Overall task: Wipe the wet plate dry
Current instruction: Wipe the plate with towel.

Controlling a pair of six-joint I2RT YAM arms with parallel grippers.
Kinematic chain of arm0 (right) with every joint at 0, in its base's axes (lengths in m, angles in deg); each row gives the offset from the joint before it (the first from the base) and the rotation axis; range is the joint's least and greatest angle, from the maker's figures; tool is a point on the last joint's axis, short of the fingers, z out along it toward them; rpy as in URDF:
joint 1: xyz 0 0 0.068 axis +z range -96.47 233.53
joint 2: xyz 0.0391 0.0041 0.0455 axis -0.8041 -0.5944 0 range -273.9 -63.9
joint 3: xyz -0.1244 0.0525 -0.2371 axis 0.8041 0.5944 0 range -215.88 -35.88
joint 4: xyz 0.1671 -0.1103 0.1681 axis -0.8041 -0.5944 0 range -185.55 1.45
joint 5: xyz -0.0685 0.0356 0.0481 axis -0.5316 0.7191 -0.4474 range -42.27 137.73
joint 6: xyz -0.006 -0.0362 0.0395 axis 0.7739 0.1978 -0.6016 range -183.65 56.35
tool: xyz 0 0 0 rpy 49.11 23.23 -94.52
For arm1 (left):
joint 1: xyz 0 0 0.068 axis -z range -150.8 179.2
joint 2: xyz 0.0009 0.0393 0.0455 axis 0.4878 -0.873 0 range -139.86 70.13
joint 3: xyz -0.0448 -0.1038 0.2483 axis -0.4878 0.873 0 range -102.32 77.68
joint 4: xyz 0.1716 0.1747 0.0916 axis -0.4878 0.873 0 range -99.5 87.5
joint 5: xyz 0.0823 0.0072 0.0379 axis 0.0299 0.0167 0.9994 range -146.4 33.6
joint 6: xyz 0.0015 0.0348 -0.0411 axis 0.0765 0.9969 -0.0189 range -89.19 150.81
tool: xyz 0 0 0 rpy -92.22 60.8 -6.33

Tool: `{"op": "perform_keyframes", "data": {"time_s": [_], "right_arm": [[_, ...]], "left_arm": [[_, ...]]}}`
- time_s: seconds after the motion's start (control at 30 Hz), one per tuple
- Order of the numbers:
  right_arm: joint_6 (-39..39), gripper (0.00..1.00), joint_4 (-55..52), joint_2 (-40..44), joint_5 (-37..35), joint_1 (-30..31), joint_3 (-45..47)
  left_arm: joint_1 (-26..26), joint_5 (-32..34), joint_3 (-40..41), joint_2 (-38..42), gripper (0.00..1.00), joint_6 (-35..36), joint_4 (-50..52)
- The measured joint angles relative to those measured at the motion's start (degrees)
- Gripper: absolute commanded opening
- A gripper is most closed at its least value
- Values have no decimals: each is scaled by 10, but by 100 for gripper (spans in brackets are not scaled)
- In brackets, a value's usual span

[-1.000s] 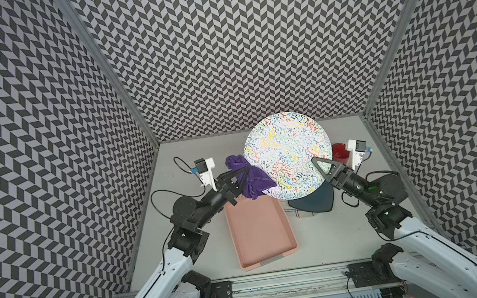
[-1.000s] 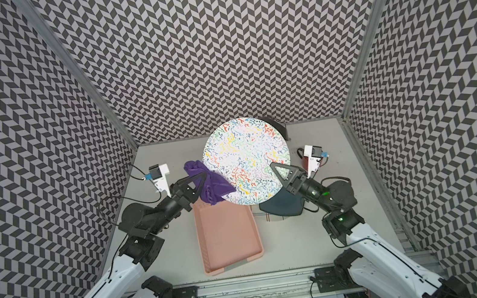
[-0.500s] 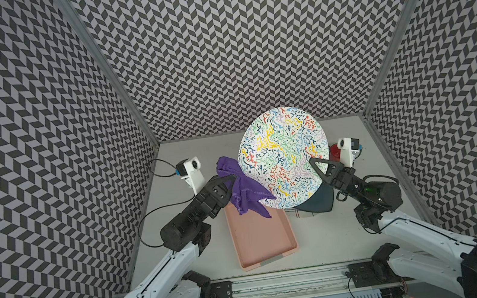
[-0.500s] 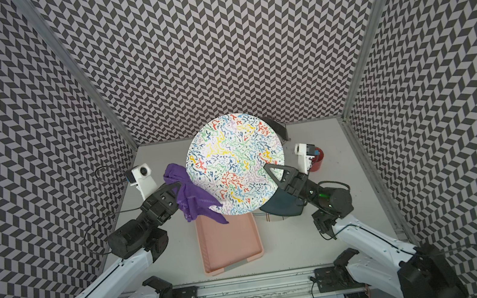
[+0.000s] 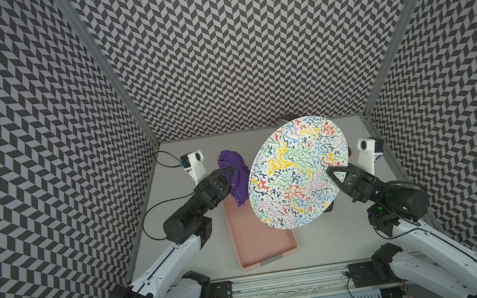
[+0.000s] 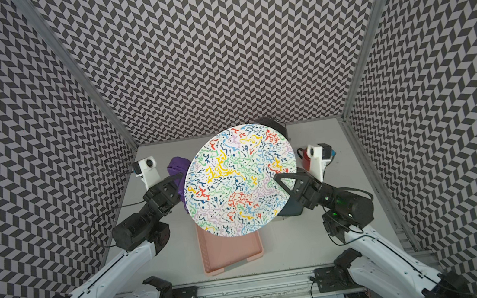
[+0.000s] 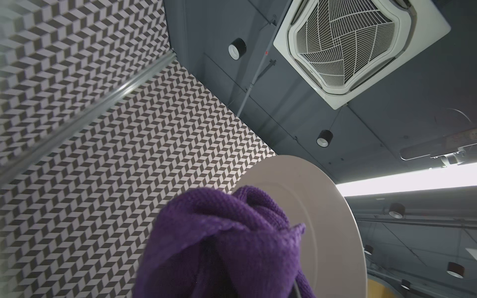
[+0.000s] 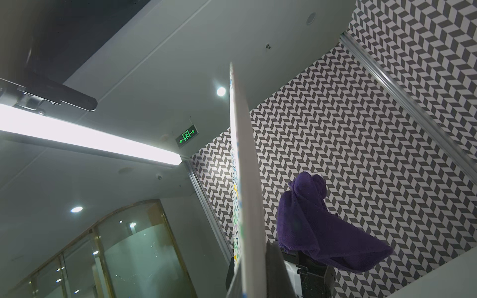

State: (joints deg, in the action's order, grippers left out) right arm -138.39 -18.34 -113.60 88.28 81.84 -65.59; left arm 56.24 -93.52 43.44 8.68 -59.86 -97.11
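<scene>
The right pincer [image 5: 330,171] is clamped tight on the rim of the plate [image 5: 297,173]. It holds the plate clear of the bench [image 5: 324,248], tilted, with the patterned face up. A second ago the plate sat lower and looked smaller in both top views, so it has come up. Across the plate from it, the left pincer [image 5: 231,168] is closed on the purple cloth [image 5: 240,184], which is bunched over its tips. Half a second ago the cloth lapped the edge of the patterned face. It now lies behind that rim, on the plain underside, and whether it touches there is unclear. Below the left pincer, the pink tray [image 5: 260,248] lies unmoved.
</scene>
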Motion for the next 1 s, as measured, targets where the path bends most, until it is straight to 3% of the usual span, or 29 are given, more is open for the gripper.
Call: {"op": "perform_keyframes", "data": {"time_s": [0.23,0.37,0.53,0.63,0.73,0.8,0.9,1.0], "right_arm": [[44,0,-35,-65,-1,70,-35],[61,0,-37,-65,-12,68,-76],[84,0,-85,-24,-38,29,-79],[103,0,-103,-11,-64,74,-47],[123,0,-99,-25,-88,163,-17],[142,0,-95,-37,-81,186,-24],[155,0,-102,-47,-81,170,-64],[137,0,-101,-50,-82,111,-91]], "left_arm": [[142,35,-45,-59,0,38,-2],[214,47,-47,-98,0,61,-1],[177,43,-47,-99,0,46,-14],[148,45,-53,-73,0,53,-13],[169,55,-55,-58,0,82,-2],[199,67,-57,-64,0,105,9],[230,76,-53,-73,0,130,29],[236,85,-26,-45,0,169,74]]}}
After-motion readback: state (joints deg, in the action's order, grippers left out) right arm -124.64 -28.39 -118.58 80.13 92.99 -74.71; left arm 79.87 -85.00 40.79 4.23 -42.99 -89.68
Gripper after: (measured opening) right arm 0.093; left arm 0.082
